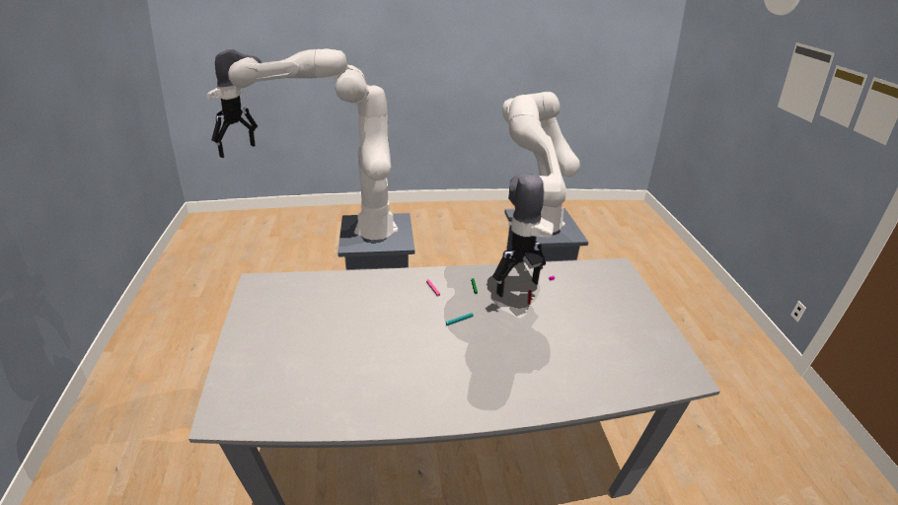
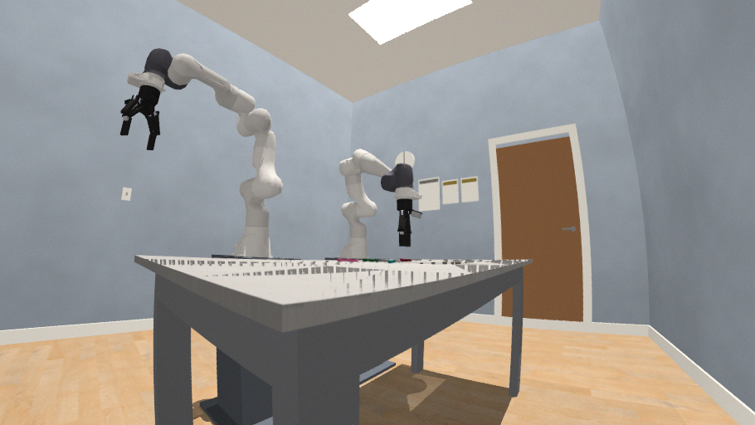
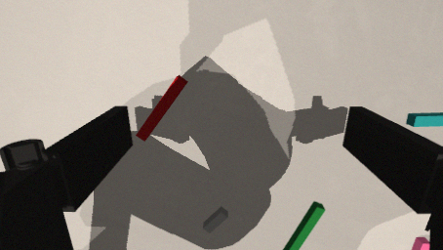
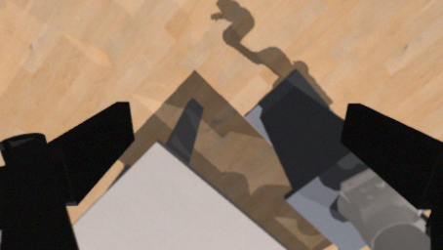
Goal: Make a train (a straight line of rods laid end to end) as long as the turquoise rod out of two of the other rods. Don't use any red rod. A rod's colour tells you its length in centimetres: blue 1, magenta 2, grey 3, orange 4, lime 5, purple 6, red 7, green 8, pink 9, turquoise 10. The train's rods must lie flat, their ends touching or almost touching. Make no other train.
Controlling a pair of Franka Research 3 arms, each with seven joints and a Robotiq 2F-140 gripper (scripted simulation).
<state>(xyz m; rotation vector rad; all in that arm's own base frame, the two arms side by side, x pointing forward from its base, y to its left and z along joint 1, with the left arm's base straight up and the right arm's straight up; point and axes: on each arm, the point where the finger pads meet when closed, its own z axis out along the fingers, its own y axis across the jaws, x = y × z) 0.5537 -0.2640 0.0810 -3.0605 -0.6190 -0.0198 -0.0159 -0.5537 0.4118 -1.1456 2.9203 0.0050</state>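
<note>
The left gripper point(image 1: 518, 288) point(image 2: 404, 244) point(image 3: 237, 126) hovers over the table point(image 1: 351, 377) point(image 2: 237, 290) point(image 3: 73, 39) point(image 4: 161, 205), fingers spread wide with nothing between them. Closest below, the red rod point(image 1: 529, 297) point(image 2: 405, 260) point(image 3: 162, 108) lies slantwise beside one fingertip in the wrist view. A short grey rod point(image 3: 216, 220) sits in the gripper's shadow, off to one side of the gap between the fingers. The magenta rod point(image 1: 551, 277) lies past the finger nearer the red rod. Past the opposite finger come the green rod point(image 1: 474, 285) point(image 2: 369, 260) point(image 3: 304, 227), then the turquoise rod point(image 1: 459, 319) point(image 2: 392, 261) point(image 3: 426, 119), and farther out the pink rod point(image 1: 433, 287) point(image 2: 347, 260) point(image 3: 421, 243). Green and magenta, which together match turquoise, lie apart on opposite sides of these fingers, so the train is unmade. Farthest off, the right gripper point(image 1: 236, 149) point(image 2: 138, 139) point(image 4: 237, 122) hangs high, its fingers also spread and holding nothing, with a table corner in its wrist view.
</note>
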